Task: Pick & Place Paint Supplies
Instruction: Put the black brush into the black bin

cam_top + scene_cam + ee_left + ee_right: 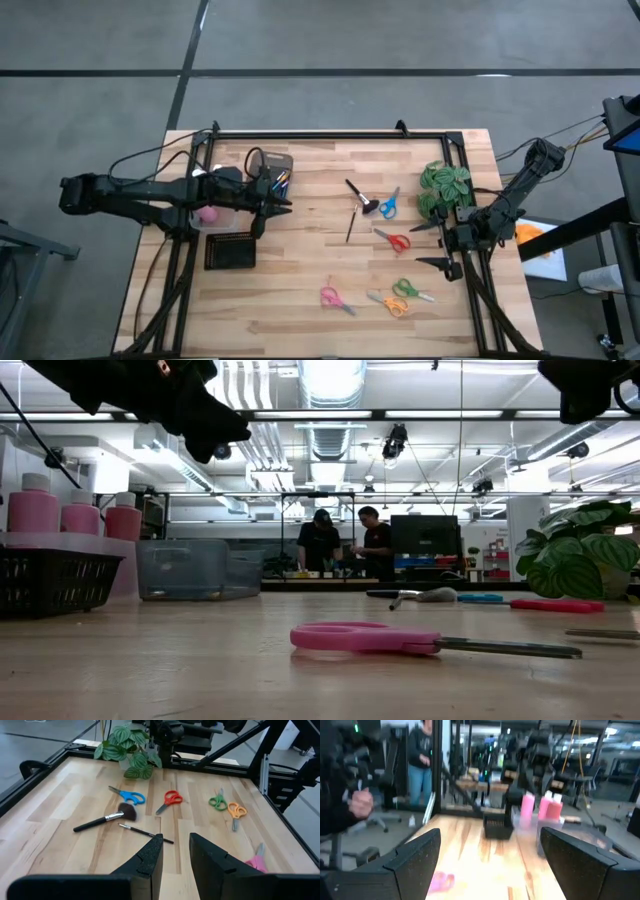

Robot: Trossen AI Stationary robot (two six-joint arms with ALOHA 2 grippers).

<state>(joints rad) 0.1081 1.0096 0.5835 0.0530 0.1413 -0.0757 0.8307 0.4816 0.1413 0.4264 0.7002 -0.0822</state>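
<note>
Left gripper [282,206] empty with a narrow gap between its fingers; right gripper [432,245] spread wide, holding nothing.

The left gripper hangs above the table [300,310], just right of the clear bin [222,218] holding pink bottles [78,514]. To its right lie a thin paintbrush [145,833] and the stubby black brush [106,818], close together near the table's middle. The right gripper waits at the right edge, near the leafy plant [445,187]. Scissors [432,641] in several colours lie scattered across the nearer right part.
</note>
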